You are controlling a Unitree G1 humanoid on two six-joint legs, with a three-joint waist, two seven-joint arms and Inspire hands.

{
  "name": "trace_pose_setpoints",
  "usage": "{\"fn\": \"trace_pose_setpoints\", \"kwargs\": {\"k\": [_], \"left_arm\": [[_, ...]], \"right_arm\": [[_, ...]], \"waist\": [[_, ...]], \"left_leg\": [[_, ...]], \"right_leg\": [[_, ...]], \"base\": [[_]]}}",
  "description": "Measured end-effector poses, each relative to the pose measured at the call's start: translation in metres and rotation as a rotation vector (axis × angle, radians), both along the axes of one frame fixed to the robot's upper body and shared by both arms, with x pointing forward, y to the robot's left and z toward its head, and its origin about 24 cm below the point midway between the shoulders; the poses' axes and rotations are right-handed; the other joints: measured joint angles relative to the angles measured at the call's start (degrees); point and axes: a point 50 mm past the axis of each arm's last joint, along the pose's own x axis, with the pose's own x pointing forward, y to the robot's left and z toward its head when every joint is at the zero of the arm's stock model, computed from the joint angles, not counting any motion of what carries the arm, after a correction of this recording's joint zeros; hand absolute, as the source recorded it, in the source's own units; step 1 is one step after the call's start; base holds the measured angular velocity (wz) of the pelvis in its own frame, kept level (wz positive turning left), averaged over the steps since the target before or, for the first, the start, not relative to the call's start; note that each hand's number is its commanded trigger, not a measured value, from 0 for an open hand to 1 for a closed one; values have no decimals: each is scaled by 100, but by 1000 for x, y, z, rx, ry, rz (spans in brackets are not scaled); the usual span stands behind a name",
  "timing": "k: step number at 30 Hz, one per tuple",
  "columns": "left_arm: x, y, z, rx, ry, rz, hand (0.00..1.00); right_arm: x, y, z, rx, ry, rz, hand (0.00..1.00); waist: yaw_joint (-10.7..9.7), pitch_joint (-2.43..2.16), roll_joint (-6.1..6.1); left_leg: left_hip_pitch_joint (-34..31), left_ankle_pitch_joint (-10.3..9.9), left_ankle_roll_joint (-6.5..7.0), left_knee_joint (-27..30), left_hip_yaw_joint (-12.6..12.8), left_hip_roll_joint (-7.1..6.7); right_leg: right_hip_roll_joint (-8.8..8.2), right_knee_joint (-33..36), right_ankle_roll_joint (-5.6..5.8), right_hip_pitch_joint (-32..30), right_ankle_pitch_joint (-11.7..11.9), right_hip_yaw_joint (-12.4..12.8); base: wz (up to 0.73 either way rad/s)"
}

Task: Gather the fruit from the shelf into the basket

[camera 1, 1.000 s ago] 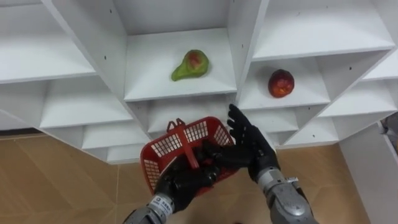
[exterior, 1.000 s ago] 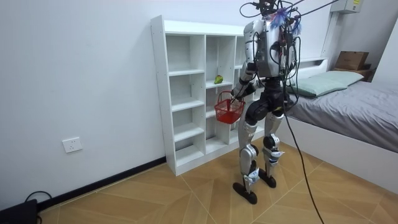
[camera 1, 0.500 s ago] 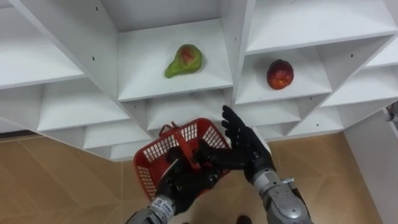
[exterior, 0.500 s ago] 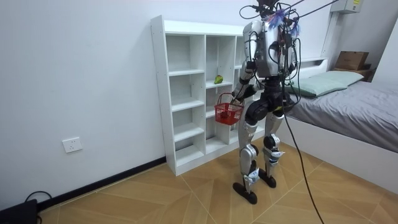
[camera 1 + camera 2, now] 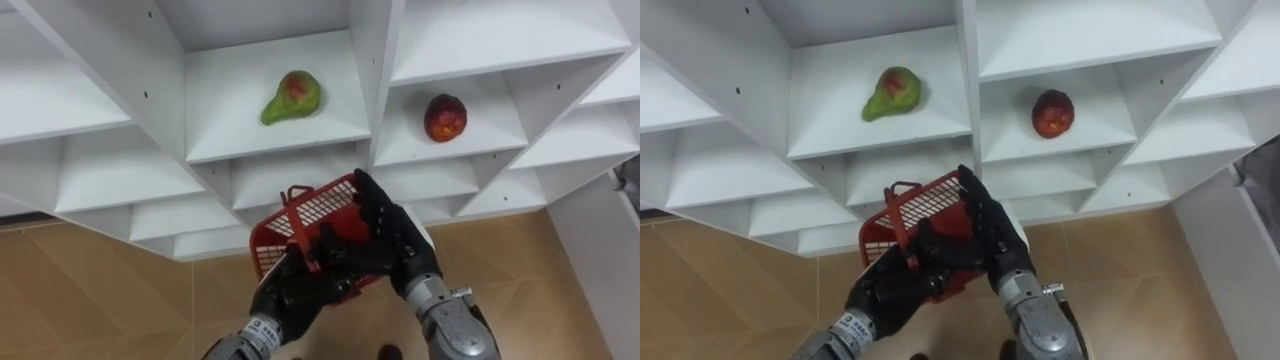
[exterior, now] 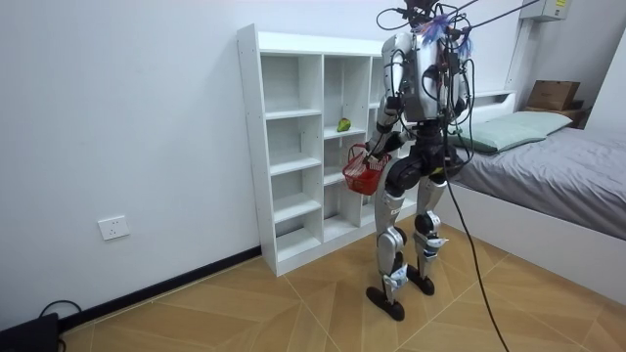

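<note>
Fruits lie on two neighbouring shelves of the white closet (image 5: pixel 110 95). A green pear (image 5: pixel 291 97) with a red blush rests on its side in the middle column. A round red fruit (image 5: pixel 445 117), an apple or a peach, sits on the shelf just to the right, a little lower. An upright white divider stands between them, and both fruits are well apart from the robot's hands.

Below the pear's shelf, in front of the closet's lower compartments, a red basket (image 5: pixel 318 203) with mesh walls hangs tilted, its handle standing up near its left end. No fruit can be seen inside it. The left hand (image 5: pixel 296 296) comes up from the lower left with its fingers curled round the foot of the basket's handle, carrying it. The right hand (image 5: pixel 392 243) is at the basket's right side with its fingers stretched out and slightly spread, laid against the rim and wall, and its thumb reaches across towards the left hand. It grips nothing.

In the room view the robot stands upright on a wooden floor (image 6: pixel 293 313), facing the closet's right-hand columns, with the basket held at hip height before it. A bed (image 6: pixel 558 166) stands behind the robot at the room view's right, and a wall socket (image 6: pixel 114 228) sits low on the white wall at the left.
</note>
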Motion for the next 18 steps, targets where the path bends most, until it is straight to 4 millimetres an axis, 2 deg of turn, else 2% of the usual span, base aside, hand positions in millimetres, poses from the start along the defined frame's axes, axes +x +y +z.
{"fn": "trace_pose_setpoints", "kwargs": {"k": [5,9,13,18], "left_arm": [[-2,1,-3,42,-1,-26,100],[-4,7,-10,117,13,-61,100],[-5,15,-18,216,24,-112,100],[-2,23,-18,270,11,-118,100]], "right_arm": [[-1,-3,-1,-29,-1,11,0],[-2,-2,-1,-115,-27,61,0],[1,1,-1,-223,-47,124,0],[4,4,6,-261,-90,150,0]], "waist": [[4,14,-22],[12,67,-106],[26,67,-128],[38,64,-127]], "left_leg": [[15,0,0,-2,1,0],[14,0,0,4,2,2],[5,0,1,8,0,0],[16,0,1,5,-1,0]], "right_leg": [[4,3,0,3,0,23],[11,8,-1,2,1,39],[9,-2,8,8,8,38],[9,-7,8,26,8,32]], "base": [[0],[0],[0],[0]]}}
